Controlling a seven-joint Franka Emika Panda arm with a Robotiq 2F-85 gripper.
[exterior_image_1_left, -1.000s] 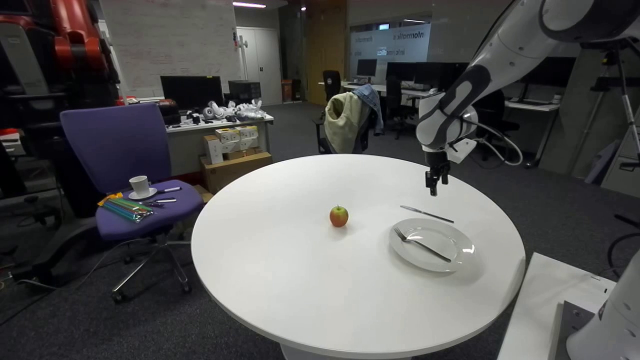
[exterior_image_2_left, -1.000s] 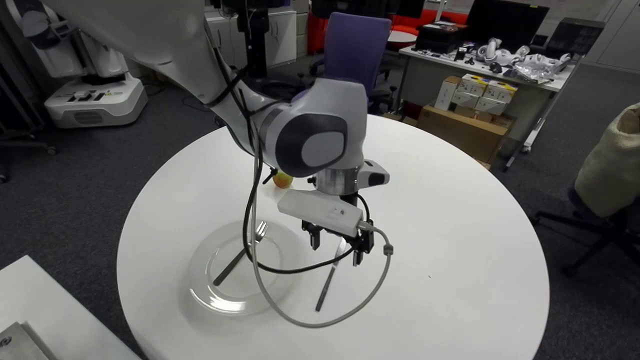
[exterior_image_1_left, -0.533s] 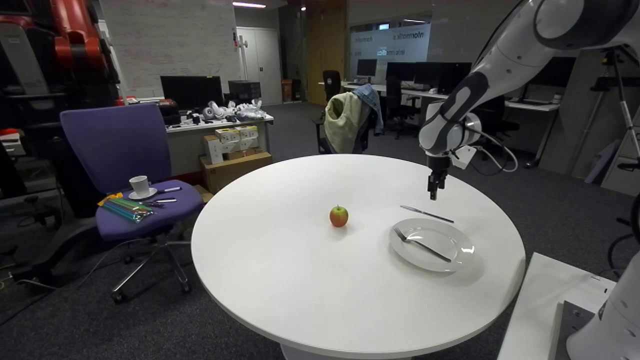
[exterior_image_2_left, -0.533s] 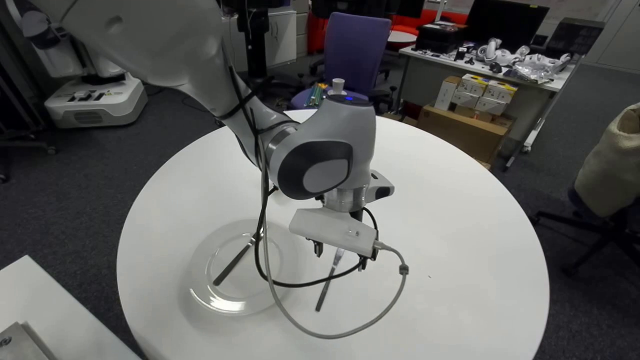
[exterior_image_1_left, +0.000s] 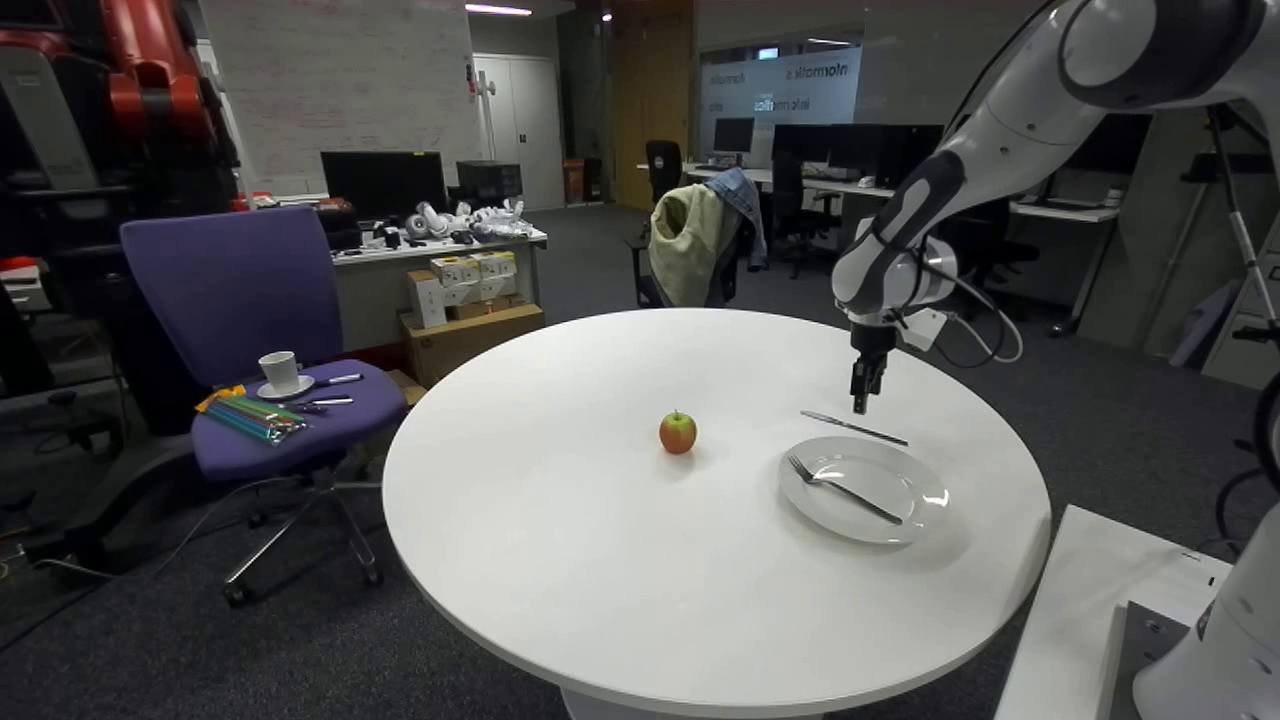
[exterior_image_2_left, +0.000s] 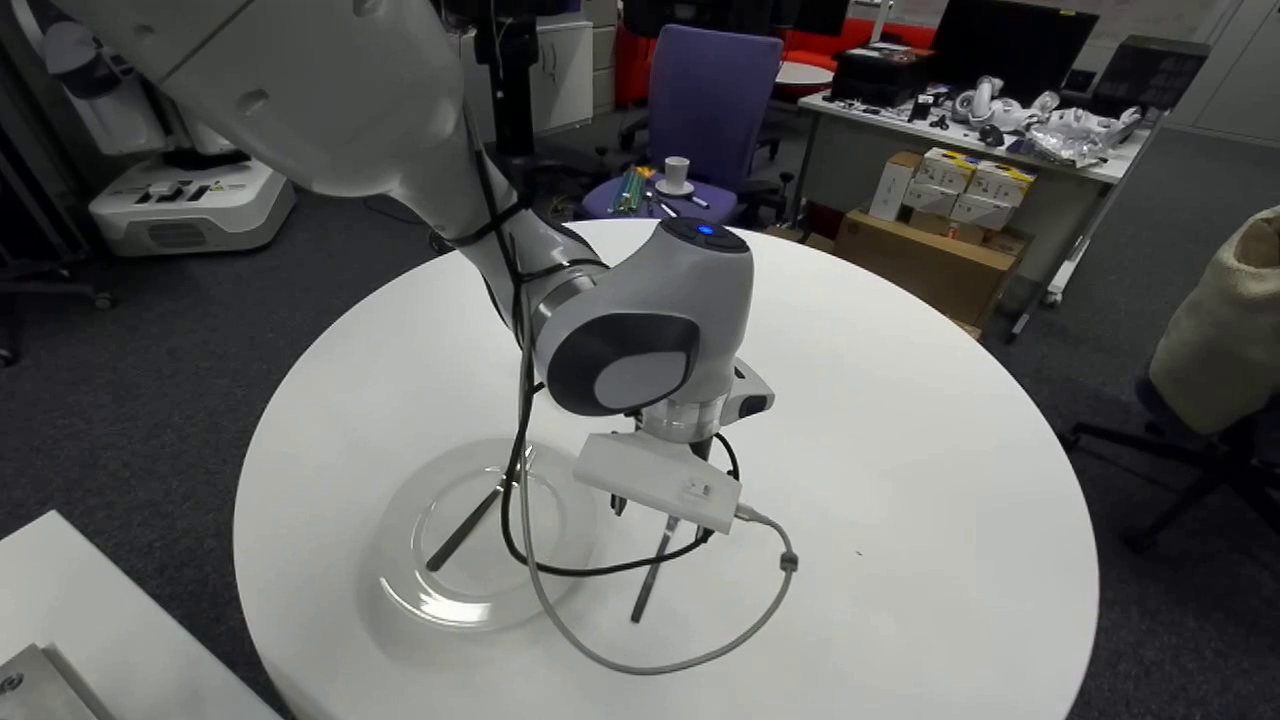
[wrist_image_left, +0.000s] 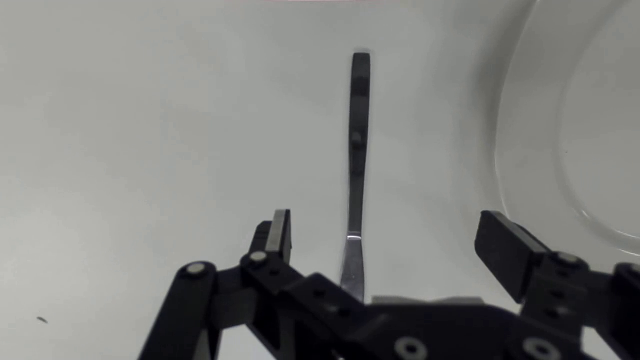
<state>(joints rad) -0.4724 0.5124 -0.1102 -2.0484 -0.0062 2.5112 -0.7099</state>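
My gripper (wrist_image_left: 385, 225) is open and empty, pointing down above the table knife. The silver knife (wrist_image_left: 359, 110) lies on the white table between the two fingers in the wrist view, nearer the left finger. Part of its blade is hidden under the gripper body. The knife also shows in both exterior views (exterior_image_1_left: 853, 427) (exterior_image_2_left: 655, 575). The gripper (exterior_image_1_left: 862, 400) is a little above the table, apart from the knife. A white plate (exterior_image_1_left: 800, 500) with a fork (exterior_image_1_left: 850, 492) on it lies beside the knife; the plate's edge shows right in the wrist view (wrist_image_left: 525, 125).
A red-green apple (exterior_image_1_left: 678, 432) sits on the round white table (exterior_image_1_left: 560, 560); the arm hides it in an exterior view. A purple chair (exterior_image_1_left: 290, 430) holds a cup, saucer, pens and a colourful packet. A cable loop (exterior_image_2_left: 640, 672) hangs from the wrist camera.
My gripper has come down toward the table and the knife, staying open. In an exterior view the arm now covers the apple. The knife, plate and fork have not moved.
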